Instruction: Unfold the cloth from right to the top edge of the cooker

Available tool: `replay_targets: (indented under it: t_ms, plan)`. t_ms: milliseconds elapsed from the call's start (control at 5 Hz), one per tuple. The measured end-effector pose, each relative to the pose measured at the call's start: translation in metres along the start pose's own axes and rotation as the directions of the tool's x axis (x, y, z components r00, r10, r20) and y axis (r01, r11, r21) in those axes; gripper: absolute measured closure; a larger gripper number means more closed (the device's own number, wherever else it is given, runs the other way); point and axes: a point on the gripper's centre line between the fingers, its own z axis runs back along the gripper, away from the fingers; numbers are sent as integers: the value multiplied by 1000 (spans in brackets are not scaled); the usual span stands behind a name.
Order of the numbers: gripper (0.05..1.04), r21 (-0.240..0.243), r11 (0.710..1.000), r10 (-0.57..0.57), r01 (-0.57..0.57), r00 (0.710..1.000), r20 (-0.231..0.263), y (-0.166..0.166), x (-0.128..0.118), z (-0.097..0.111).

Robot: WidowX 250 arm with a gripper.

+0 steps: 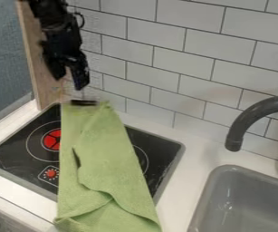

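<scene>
1. Claw (69, 81) in the camera view: hanging fingers down at the upper left, against the tiles (165, 54), its two fingers parted with nothing between them, so it is released
2. Cloth (102, 158), relative to the claw: directly below it in the picture, narrow upper end nearest the fingertips and apart from them, the rest running down and slightly to the picture's right
3. Where the cloth lies: across the middle of the cooker (14, 152), from its far edge by the wall, over the near edge and on to the bottom of the view. It is green and wider at the lower end, with folds and a loose overlapping edge there
4. Around it: a small dark bar (83, 103) at the cloth's upper end; red burner (51, 139) just beside the cloth on the picture's left; sink (227, 168) and tap (245, 122) over on the picture's right
</scene>
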Motion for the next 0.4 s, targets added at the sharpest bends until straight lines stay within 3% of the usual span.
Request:
replay_targets:
  t_ms: [200,400]
  plan:
    - [85,-14,1000,-17,18,1000,6,-6,-4,5]
    - [85,9,999,40,-40,999,6,-9,-14,2]
